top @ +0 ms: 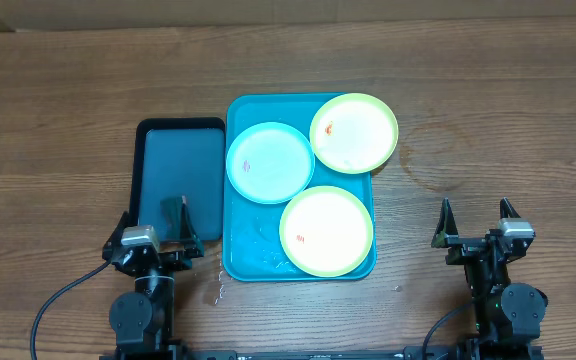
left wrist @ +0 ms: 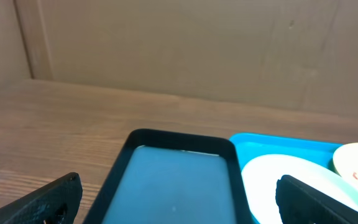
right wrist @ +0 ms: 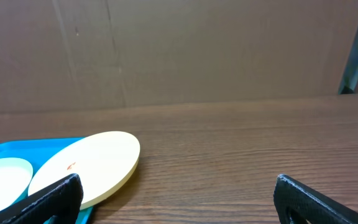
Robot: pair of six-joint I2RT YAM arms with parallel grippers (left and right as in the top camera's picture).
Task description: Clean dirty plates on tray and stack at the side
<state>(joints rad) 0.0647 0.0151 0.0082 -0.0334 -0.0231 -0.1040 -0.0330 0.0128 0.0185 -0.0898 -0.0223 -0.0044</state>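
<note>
Though stained, wooden table, cardboard backdrop

Bright, even, soft light falls from above onto the desk. Shadows are short and faint, no more than a thin dark line beside the turquoise tray. On that tray, the pale centre of the yellow-green plate at its near end is almost washed out to white, and small wet glints show just left of it. The overhead view is sharp. In the wrist views, the fingers of the left gripper and the right gripper are dark, slightly blurred shapes.
</note>
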